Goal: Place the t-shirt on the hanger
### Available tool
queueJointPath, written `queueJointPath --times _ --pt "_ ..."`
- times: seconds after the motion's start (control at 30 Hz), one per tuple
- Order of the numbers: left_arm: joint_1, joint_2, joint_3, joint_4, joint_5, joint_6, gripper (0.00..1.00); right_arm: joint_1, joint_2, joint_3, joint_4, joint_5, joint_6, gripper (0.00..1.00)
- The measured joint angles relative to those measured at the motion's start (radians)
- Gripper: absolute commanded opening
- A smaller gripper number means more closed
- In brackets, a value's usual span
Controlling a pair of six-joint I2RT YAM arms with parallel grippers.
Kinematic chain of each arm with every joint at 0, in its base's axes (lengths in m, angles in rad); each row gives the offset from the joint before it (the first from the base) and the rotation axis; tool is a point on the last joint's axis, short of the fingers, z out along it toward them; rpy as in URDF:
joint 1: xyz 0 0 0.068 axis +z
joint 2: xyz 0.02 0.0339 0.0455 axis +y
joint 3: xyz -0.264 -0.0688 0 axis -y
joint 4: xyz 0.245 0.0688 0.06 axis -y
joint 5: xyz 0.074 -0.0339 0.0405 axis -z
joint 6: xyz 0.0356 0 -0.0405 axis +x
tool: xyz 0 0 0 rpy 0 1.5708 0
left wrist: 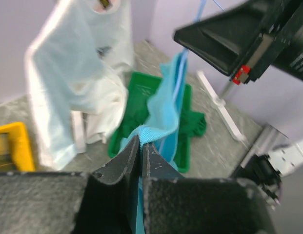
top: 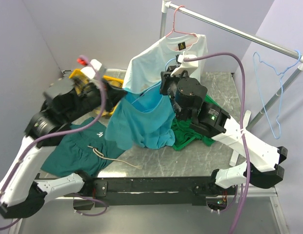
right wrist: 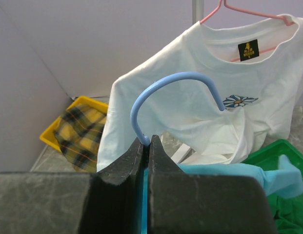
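The turquoise t-shirt (top: 141, 124) hangs in the air between my two arms above the table. My left gripper (top: 123, 95) is shut on its ribbed collar (left wrist: 156, 129), which pokes out past the gripper (left wrist: 140, 141). My right gripper (right wrist: 147, 141) is shut on the light-blue wire hanger (right wrist: 161, 80) just below its hook, which curves up above the fingers. From above, that gripper (top: 167, 78) holds the hanger (top: 169, 62) at the t-shirt's top right. A blue hanger wire (left wrist: 179, 83) runs down inside the turquoise cloth (right wrist: 249, 175).
A white printed t-shirt (top: 166, 58) hangs on a pink hanger from the metal rail (top: 239, 31), close behind the grippers. Another light-blue hanger (top: 271, 97) hangs further right on the rail. Dark green garments (top: 78, 151) (top: 190, 136) lie on the table. A yellow tray (right wrist: 78, 126) holds plaid cloth.
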Motion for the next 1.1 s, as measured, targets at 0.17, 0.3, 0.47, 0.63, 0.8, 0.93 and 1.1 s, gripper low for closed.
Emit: queueJointPath --times 0.17,0.3,0.47,0.63,0.8,0.93,1.1 --pt "0.000 0.106 -0.006 0.047 0.148 -0.021 0.06 0.016 0.032 0.057 -0.035 0.011 0.021 0.00" --pt "0.003 0.151 -0.062 0.085 0.204 -0.049 0.16 0.016 0.059 0.060 -0.072 0.020 0.024 0.00" --pt "0.005 0.146 -0.090 0.104 0.207 -0.060 0.53 0.016 0.071 0.053 -0.093 0.014 0.040 0.00" --pt "0.007 0.129 -0.094 0.111 0.193 -0.060 0.70 0.006 0.071 0.053 -0.094 -0.004 0.065 0.00" --pt "0.007 0.069 -0.097 0.092 0.143 -0.044 0.97 -0.032 0.071 0.052 -0.103 -0.053 0.099 0.00" --pt "0.006 -0.004 -0.105 0.067 0.148 -0.036 0.95 -0.043 0.080 0.056 -0.111 -0.056 0.105 0.00" --pt "0.005 -0.062 -0.125 0.021 0.135 -0.021 0.83 -0.043 0.129 0.076 -0.118 -0.051 0.105 0.00"
